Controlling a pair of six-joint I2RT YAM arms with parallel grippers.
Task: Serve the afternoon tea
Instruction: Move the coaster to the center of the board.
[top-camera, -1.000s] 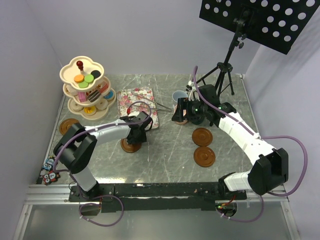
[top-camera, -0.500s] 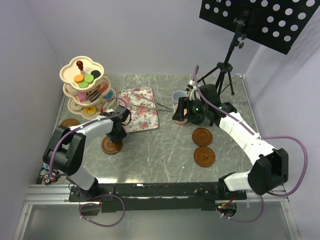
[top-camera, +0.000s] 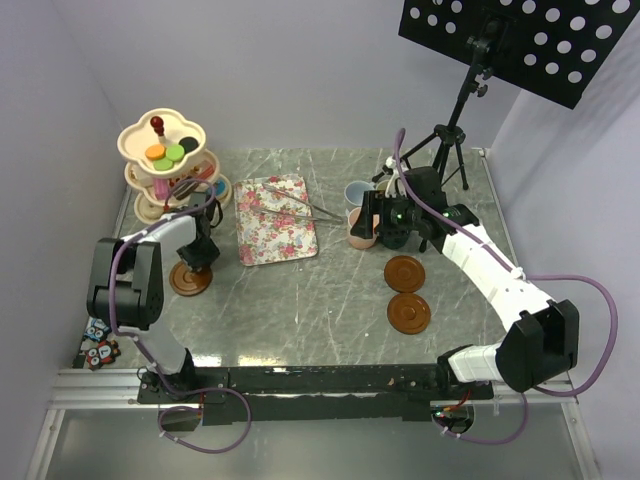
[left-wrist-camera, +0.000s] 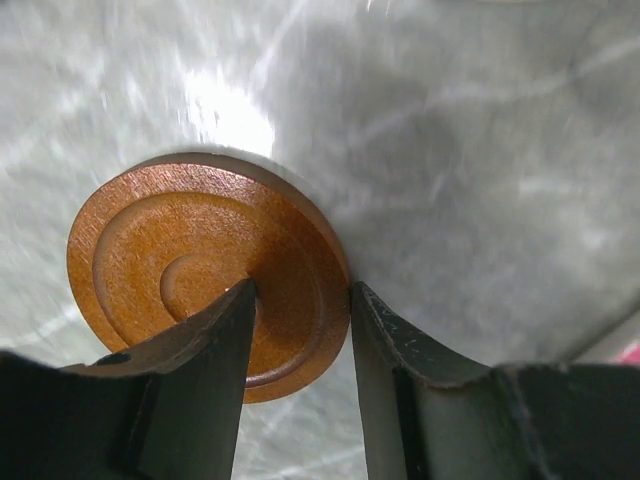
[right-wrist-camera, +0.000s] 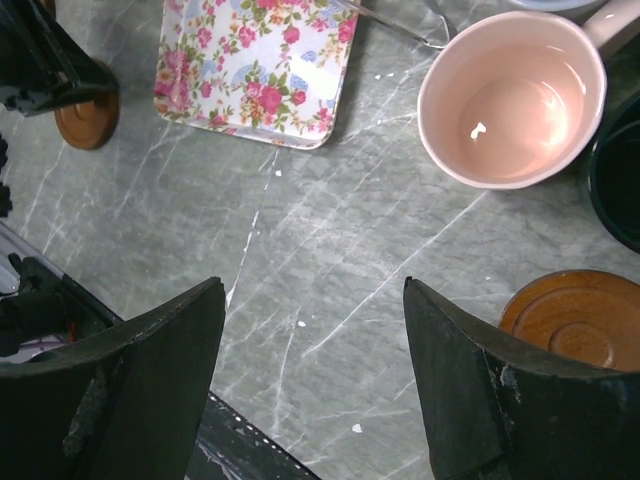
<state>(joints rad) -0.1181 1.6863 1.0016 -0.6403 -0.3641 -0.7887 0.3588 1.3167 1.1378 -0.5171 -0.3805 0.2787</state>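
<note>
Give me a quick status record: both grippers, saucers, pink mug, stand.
left gripper: part open around the rim of a saucer, just in front of the stand
right gripper: open, empty, over the table beside the pink mug
right-side saucers: two, flat on the table, no mugs on them
pink mug: upright, empty, on the table, not on a saucer
stand: back left, macarons on top tier

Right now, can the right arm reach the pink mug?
Probably yes. The right tool hangs open just short of the pink mug, and nothing stands between them.
</note>
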